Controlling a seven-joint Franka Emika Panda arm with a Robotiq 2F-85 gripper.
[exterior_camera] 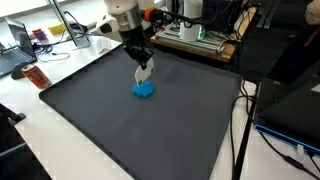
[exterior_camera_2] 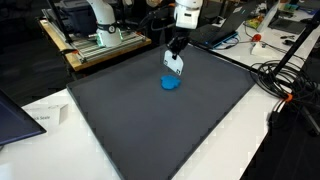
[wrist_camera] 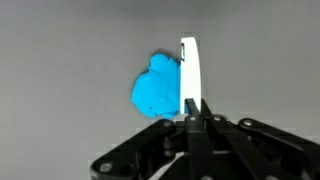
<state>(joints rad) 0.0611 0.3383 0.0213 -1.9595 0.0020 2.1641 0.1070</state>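
My gripper (exterior_camera: pixel 143 60) (exterior_camera_2: pixel 176 48) hangs over the far part of a dark grey mat (exterior_camera: pixel 120 125) (exterior_camera_2: pixel 160 125). Its jaws are shut on a thin white flat piece (exterior_camera: pixel 147 73) (exterior_camera_2: pixel 173 65) that points down from the fingers. In the wrist view this white piece (wrist_camera: pixel 189 70) shows edge-on, pinched between the black fingertips of the gripper (wrist_camera: pixel 195 108). Just below it a small blue lump (exterior_camera: pixel 144 90) (exterior_camera_2: pixel 171 83) (wrist_camera: pixel 158 88) lies on the mat. The white piece's lower edge is at or just above the lump; I cannot tell whether they touch.
Beyond the mat stands a framed machine on a wooden board (exterior_camera: pixel 195 35) (exterior_camera_2: pixel 100 40). A laptop (exterior_camera: pixel 15 55) and a red-orange item (exterior_camera: pixel 35 78) sit at one side. Cables (exterior_camera: pixel 245 120) (exterior_camera_2: pixel 285 80) run along the mat's edge. A white paper (exterior_camera_2: pixel 40 118) lies near a corner.
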